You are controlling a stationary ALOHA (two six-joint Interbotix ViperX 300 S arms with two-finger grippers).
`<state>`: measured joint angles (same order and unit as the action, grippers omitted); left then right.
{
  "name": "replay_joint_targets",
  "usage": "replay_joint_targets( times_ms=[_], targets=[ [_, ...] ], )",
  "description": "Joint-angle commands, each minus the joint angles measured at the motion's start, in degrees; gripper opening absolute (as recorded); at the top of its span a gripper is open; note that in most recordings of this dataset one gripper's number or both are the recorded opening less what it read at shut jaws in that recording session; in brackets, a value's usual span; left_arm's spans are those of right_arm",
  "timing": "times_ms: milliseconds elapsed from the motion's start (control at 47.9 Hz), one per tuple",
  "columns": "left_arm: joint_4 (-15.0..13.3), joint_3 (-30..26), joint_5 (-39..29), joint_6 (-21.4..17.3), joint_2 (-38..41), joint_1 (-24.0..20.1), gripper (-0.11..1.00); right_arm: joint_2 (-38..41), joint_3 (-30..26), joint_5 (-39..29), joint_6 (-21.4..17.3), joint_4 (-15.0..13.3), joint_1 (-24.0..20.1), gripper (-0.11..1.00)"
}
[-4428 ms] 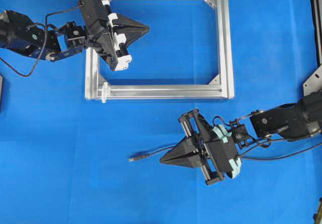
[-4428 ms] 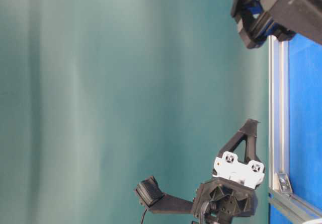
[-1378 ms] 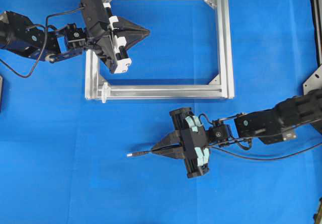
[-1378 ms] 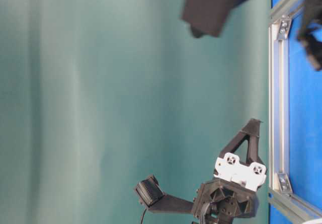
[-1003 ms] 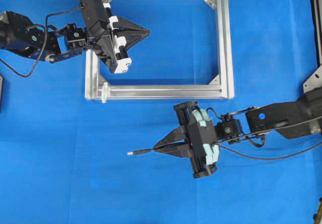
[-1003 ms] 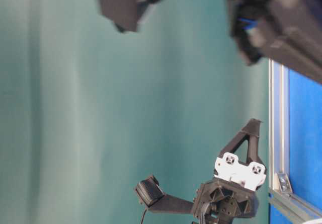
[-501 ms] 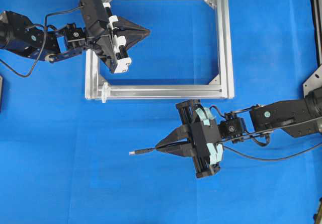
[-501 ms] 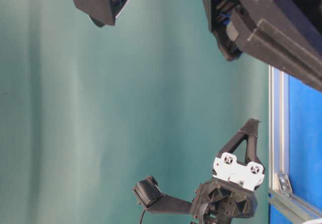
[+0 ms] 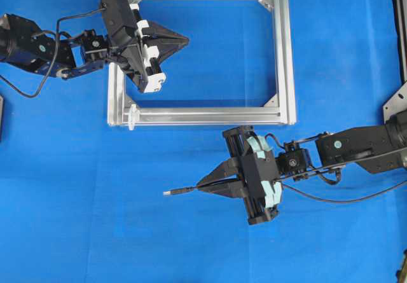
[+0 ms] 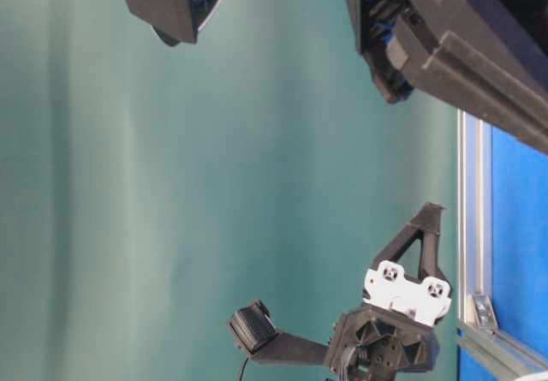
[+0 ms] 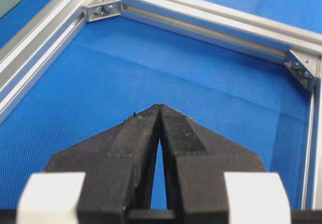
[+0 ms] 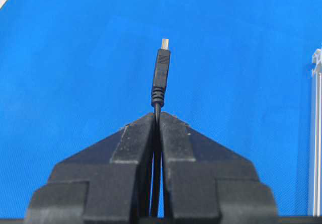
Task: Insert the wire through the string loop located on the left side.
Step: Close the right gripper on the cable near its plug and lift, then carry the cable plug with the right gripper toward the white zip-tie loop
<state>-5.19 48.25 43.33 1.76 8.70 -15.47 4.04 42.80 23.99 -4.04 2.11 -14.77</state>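
Overhead view: right gripper pinches the wire over the blue surface.
Plug points left; the string loop sits up-left on the aluminium frame. Left gripper, fingers pressed together, hovers inside it.

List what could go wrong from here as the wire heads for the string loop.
1. The right gripper pinches the wire behind its plug, so the free tip could droop or swing and miss the string loop.
2. The loop is tiny and sits against the frame; the plug may hit metal instead.
3. The shut left gripper holds nothing, leaving the loop unsteadied.
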Motion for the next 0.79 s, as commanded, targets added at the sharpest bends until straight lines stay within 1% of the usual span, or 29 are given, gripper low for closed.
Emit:
replay_joint_targets(
  times_ms=[0, 627, 773],
  targets=[
    [0.18, -0.35, 0.35, 0.09, -2.02, 0.00, 0.00, -1.49, -0.44, 0.26, 0.09, 0.00, -0.09, 0.00],
    [0.18, -0.35, 0.35, 0.09, -2.11, 0.00, 0.00, -1.49, 0.26, 0.62, 0.09, -0.09, -0.09, 0.00],
    [0.18, -0.35, 0.35, 0.09, -2.11, 0.00, 0.00, -1.76, 0.70, 1.14, 0.26, -0.09, 1.23, 0.00]
  ],
)
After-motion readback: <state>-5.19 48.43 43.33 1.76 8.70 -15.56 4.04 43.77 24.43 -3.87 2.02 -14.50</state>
